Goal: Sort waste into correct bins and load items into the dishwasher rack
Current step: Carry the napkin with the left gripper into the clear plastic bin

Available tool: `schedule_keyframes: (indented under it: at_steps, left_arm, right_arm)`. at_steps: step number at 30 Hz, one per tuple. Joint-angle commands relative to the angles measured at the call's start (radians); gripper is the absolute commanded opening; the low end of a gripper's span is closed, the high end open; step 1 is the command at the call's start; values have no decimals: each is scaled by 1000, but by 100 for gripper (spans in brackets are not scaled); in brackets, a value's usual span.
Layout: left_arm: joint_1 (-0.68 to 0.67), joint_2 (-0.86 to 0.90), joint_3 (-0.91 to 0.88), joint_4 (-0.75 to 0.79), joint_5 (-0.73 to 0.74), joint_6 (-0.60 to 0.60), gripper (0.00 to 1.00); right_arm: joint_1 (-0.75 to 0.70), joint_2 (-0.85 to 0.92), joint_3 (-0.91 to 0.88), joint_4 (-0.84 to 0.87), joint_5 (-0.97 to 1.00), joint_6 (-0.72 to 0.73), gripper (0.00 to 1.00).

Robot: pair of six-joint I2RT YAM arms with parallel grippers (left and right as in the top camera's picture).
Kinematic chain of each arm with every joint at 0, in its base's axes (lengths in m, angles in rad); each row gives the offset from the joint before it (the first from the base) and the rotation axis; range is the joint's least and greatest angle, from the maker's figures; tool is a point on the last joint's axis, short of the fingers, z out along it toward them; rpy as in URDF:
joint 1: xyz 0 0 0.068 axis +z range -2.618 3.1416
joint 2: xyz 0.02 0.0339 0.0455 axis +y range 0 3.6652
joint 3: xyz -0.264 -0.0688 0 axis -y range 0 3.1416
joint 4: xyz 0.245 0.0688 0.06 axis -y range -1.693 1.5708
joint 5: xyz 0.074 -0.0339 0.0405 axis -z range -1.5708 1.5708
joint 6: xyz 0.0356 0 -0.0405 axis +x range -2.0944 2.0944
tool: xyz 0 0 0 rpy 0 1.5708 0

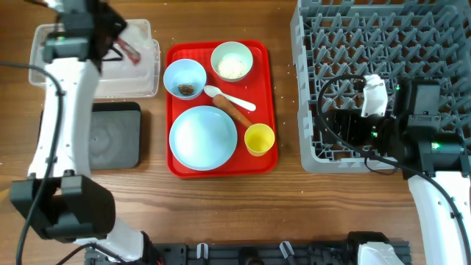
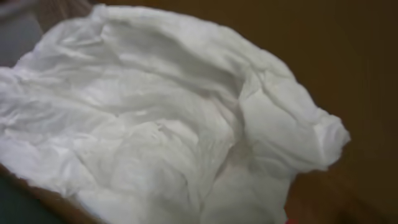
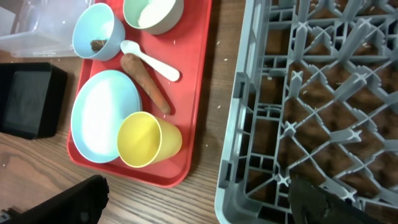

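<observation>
while left tool (image 1: 121,44) sits closed above tub (image 1: 44,70), napkin (image 2: 161,118) close under it, hold unconfirmed, right tool (image 3: 199,205) stands apart over rack (image 1: 324,44), which shows no dishes. plate (image 1: 202,136), bowls (image 1: 184,76), cup (image 1: 259,138), spoon (image 1: 232,98), stick (image 1: 234,110) all on red tray (image 1: 261,92), unsorted; black tray (image 1: 114,136) bare.

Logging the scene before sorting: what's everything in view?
tray: 1, red, centre
plate: 1, light blue, on tray
bowls: 2, pale blue with brown scrap, greenish with rice, on tray
spoon: 1, white, on tray
sausage stick: 1, orange-brown, on tray
cup: 1, yellow, on tray
tub: 1, clear, left
napkin: 1, white, at left gripper, above tub
wrapper: 1, red, at tub
bin: 1, black, beside tub
rack: 1, grey, right
left gripper: shut, over tub
right gripper: open, over rack
</observation>
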Motion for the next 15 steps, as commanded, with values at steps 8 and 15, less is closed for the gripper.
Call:
schedule_keyframes:
  at_steps: [8, 15]
  left_arm:
    - [93, 298, 6, 303, -50, 20, 21]
    - [93, 338, 6, 262, -50, 29, 95]
  right_arm:
    - [5, 21, 17, 10, -16, 5, 95]
    - [5, 24, 17, 11, -16, 4, 95]
